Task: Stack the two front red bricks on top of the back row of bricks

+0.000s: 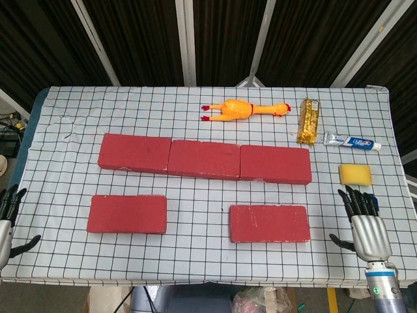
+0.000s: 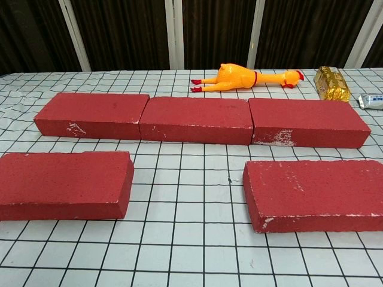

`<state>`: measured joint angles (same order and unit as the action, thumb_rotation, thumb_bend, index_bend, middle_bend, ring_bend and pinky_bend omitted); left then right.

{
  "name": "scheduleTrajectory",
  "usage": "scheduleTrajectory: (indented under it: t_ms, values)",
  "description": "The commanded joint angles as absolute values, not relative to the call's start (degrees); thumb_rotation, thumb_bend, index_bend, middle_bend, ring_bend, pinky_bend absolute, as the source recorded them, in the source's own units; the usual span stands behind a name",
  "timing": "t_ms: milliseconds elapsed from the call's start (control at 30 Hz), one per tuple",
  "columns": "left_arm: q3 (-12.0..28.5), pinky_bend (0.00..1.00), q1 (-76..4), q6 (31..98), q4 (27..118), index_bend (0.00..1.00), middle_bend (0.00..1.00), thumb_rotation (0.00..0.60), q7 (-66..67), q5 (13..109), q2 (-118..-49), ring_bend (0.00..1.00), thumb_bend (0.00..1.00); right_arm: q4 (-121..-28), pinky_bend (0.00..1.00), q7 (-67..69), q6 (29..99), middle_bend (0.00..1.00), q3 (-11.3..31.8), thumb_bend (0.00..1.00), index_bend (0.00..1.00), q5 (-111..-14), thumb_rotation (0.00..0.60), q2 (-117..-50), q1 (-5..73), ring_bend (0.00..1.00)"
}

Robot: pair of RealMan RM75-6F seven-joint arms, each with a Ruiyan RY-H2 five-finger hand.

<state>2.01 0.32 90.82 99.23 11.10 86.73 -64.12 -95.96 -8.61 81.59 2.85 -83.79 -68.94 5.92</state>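
Note:
Three red bricks form the back row, end to end across the table's middle. In front lie two single red bricks: the front left brick and the front right brick. My right hand hovers at the table's front right corner, fingers spread, holding nothing, well right of the front right brick. My left hand shows at the left edge, fingers apart and empty, left of the front left brick. Neither hand appears in the chest view.
A yellow rubber chicken lies behind the back row. A gold packet, a toothpaste tube and a yellow sponge sit at the right side. A checkered cloth covers the table.

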Motion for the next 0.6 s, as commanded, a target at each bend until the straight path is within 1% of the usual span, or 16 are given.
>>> scheduleTrajectory:
  t_ms: [33, 200, 367, 600]
  values:
    - [1.96, 0.10, 0.30, 90.85, 99.40, 0.07, 0.00, 0.600, 10.98, 86.90, -63.94, 0.00, 0.00, -99.03, 0.00, -9.89, 80.63, 0.00, 1.50, 0.16, 0.03, -84.33, 0.600, -68.26, 5.72, 0.00]
    - [1.76, 0.10, 0.29, 90.69, 99.22, 0.07, 0.00, 0.600, 9.60, 87.20, -63.47, 0.00, 0.00, -103.44, 0.00, -13.30, 76.99, 0.00, -0.07, 0.16, 0.03, -84.95, 0.600, -66.55, 7.07, 0.00]
    - [2.06, 0.10, -0.04, 89.49, 99.53, 0.07, 0.00, 0.600, 10.10, 85.60, -63.32, 0.00, 0.00, -107.17, 0.00, -17.01, 73.58, 0.00, -0.65, 0.16, 0.03, -84.01, 0.600, -66.20, 8.62, 0.00]
    - [1.82, 0.10, -0.26, 88.76, 99.85, 0.07, 0.00, 0.600, 10.04, 85.45, -62.92, 0.00, 0.00, -110.66, 0.00, -24.01, 69.77, 0.00, 0.36, 0.16, 0.03, -79.71, 0.600, -68.41, 11.24, 0.00]
